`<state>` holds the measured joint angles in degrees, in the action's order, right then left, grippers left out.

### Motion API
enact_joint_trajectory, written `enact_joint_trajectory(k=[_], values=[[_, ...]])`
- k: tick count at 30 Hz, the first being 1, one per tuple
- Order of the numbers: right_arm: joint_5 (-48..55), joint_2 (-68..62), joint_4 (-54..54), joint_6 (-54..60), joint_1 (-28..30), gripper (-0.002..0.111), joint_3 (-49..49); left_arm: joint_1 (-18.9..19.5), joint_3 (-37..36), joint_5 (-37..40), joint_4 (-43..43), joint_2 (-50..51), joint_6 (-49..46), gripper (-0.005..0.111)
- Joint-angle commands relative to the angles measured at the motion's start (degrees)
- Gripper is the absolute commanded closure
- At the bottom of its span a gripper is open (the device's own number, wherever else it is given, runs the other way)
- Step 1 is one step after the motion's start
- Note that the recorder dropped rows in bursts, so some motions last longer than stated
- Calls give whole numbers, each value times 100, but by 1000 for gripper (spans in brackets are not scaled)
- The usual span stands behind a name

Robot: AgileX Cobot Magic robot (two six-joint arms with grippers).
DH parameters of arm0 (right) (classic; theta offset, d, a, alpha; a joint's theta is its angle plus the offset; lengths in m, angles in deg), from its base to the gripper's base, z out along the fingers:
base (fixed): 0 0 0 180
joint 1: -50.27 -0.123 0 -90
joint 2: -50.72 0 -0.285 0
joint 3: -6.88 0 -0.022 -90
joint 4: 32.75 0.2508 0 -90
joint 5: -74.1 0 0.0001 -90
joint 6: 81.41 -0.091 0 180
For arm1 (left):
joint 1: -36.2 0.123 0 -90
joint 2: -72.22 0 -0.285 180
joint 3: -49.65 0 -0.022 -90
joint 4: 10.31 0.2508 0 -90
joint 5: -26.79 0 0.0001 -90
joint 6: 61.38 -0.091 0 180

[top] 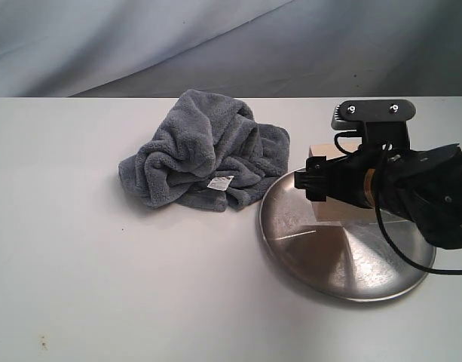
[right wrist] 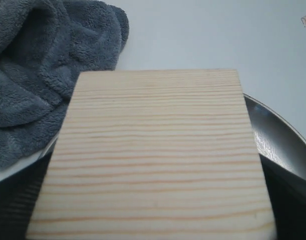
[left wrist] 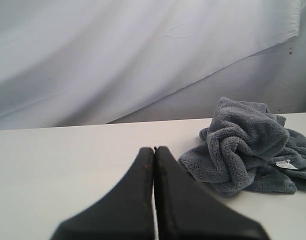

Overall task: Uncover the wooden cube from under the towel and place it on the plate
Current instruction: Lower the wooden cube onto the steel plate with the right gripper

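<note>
One white table (top: 102,286), grey backdrop (top: 140,38); towel (top: 200,154), plate (top: 351,264); right gripper (top: 317,179) holds wooden cube (right wrist: 157,150).

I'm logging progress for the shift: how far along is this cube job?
Done: the towel lies crumpled aside and the wooden cube is uncovered. In hand: the right gripper holds the cube over the far edge of the plate; whether it touches the plate is unclear. Left: release it on the plate. The left gripper is shut, holding nothing.
</note>
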<state>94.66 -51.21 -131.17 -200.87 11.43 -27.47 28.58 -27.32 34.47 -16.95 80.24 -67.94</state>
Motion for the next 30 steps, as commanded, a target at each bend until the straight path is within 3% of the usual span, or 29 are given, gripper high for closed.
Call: enact_joint_trajectory(k=[1,20,22,24,25,26,30], values=[[65,48,-153,-3,33,24,-10,-28,-25,-12,-10,-24,14,107],[-197,58,-153,141,-9,22,-10,-28,-25,-12,-10,-24,14,107],[-402,110,-153,187,-9,30,-10,-28,-25,-12,-10,-24,14,107],[-517,238,-103,187,-9,57,-10,-28,-25,-12,-10,-24,14,107],[-551,357,3,187,-9,85,-10,-28,-25,-12,-10,-24,14,107],[-551,432,39,187,-9,105,-10,-28,-25,-12,-10,-24,14,107],[-639,605,128,229,-9,108,-10,-28,-25,-12,-10,-24,14,107]])
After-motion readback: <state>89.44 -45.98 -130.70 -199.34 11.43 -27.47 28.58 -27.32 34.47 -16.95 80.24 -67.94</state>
